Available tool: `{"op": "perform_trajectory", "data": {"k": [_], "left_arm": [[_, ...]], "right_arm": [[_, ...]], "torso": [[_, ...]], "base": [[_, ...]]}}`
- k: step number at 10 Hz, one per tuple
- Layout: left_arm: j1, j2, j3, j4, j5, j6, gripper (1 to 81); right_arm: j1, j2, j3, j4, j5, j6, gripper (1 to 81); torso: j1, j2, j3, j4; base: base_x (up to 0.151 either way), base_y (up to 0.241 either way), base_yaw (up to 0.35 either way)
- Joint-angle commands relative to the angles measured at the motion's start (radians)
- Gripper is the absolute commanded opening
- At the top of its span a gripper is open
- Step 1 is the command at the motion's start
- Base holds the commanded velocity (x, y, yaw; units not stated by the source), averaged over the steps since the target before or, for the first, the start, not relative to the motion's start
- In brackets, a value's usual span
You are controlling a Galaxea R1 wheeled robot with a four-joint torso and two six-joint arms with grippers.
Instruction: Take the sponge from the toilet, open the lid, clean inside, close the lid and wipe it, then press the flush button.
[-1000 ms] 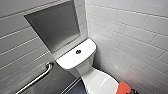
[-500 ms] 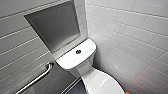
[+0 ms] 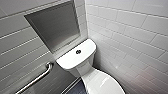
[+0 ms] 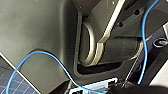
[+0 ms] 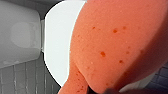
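Note:
The white toilet (image 3: 76,56) stands in a tiled corner. Its cistern top carries a round flush button (image 3: 78,51). The glossy oval lid (image 3: 102,83) lies closed below it. In the right wrist view the orange-red sponge (image 5: 112,45) looms very close to the camera, held in my right gripper, hovering over the white lid (image 5: 58,42) with the cistern (image 5: 20,32) beyond. The left wrist view looks onto the robot's own dark body and a blue cable (image 4: 57,65); nothing sits in my left gripper.
A steel grab bar (image 3: 37,77) runs along the wall to the toilet's left. Above it a flat grey metal panel is on the wall. White tiled wall (image 3: 130,37) closes in on the right. Dark floor tiles (image 5: 22,77) lie beside the bowl.
An orange patch of the sponge at the lower edge of the head view a second ago has slipped past that edge. The toilet stays in place.

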Motion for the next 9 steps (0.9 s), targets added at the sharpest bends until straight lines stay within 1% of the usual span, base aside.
{"op": "perform_trajectory", "data": {"k": [1,2,3,4,5,7,9], "left_arm": [[0.015,-0.011,0.006,0.008,0.074,0.007,81.1],[0.012,-0.009,0.006,0.008,0.072,0.007,81.1],[0.01,-0.008,0.006,0.008,0.071,0.007,81.1],[0.009,-0.008,0.006,0.006,0.069,0.005,81.1],[0.009,-0.009,0.006,0.005,0.069,0.005,81.1],[0.009,-0.009,0.006,0.0,0.068,0.005,81.1],[0.009,-0.012,0.006,-0.006,0.071,0.004,81.1]], "right_arm": [[0.258,0.011,0.023,-0.004,-0.171,-0.011,1.0],[0.341,0.069,-0.049,0.006,-0.275,-0.008,1.0],[0.413,0.114,-0.114,0.008,-0.343,-0.002,1.0],[0.464,0.172,-0.195,0.008,-0.408,-0.001,1.0],[0.504,0.233,-0.274,0.005,-0.457,-0.001,1.0],[0.559,0.382,-0.439,-0.006,-0.529,-0.002,1.0],[0.602,0.497,-0.546,-0.021,-0.552,-0.002,1.0]], "torso": [[0.0,0.0,0.0,0.0],[0.0,0.0,0.0,0.0],[0.0,0.0,0.0,0.0],[0.0,0.0,0.0,0.0],[0.0,0.0,0.0,0.0],[0.0,0.0,0.0,0.0],[0.0,0.0,0.0,0.0]], "base": [[0.0,0.0,0.0],[0.0,0.0,0.0],[0.0,0.0,0.0],[0.0,0.0,0.0],[0.0,0.0,0.0],[0.0,0.0,0.0],[0.0,0.0,0.0]]}}
